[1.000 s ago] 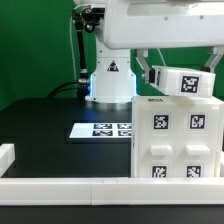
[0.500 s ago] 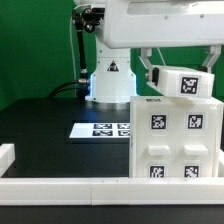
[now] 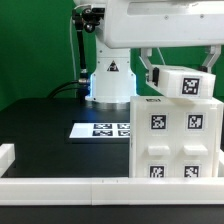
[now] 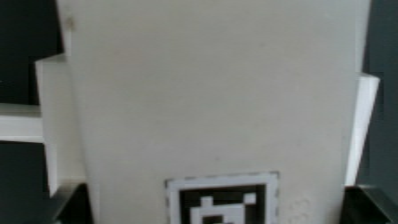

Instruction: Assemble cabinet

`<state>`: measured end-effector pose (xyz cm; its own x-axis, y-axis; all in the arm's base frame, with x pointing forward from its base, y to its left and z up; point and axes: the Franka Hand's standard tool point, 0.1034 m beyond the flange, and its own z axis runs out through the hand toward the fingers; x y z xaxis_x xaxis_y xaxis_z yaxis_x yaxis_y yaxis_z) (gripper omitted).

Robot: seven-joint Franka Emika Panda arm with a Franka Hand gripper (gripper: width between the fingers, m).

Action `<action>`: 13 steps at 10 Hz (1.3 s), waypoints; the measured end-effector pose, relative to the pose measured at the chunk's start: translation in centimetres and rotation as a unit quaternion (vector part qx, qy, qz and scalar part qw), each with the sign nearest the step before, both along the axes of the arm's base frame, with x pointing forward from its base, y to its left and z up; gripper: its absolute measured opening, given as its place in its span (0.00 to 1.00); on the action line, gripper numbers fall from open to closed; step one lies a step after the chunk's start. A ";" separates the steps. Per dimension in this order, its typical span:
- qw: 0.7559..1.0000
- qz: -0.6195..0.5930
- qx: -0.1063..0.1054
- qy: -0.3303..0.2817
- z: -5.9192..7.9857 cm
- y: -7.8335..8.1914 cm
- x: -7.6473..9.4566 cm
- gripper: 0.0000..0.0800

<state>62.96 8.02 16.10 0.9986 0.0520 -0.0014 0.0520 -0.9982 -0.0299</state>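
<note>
While it hung tilted just above cabinet (image 3: 175, 140), white tagged part (image 3: 185, 82) was clamped by gripper (image 3: 181, 72), about two-thirds open.

The exterior view is bright and evenly lit, seemingly from above. The arm (image 3: 160, 25) is nearly washed out to flat white. The cabinet (image 3: 175, 140) has a bright near face, and its side toward the exterior view's left is a shade greyer. The black table (image 3: 45, 125) carries a faint sheen and only soft shadow. A bluish glow sits on the arm's base (image 3: 111, 88). The picture is coarse but in focus. The wrist view is dimmer and soft: a greyish white part (image 4: 205, 100) fills it, its tag (image 4: 222, 205) blurred at the edges.
</note>
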 end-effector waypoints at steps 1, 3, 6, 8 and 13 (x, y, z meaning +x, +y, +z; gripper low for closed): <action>0.999 -0.039 0.000 0.000 0.0 0.1 0.0 0.70; 0.993 -0.122 0.008 0.001 0.0 0.7 0.1 0.70; 0.953 -0.297 0.055 -0.022 0.2 1.7 1.1 0.70; 0.927 -0.371 0.058 -0.015 0.2 1.7 1.1 0.70; 0.771 -0.627 0.114 0.014 -0.2 1.1 0.4 0.70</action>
<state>63.33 9.14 15.90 0.2646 -0.9514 -0.1578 -0.9528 -0.2326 -0.1949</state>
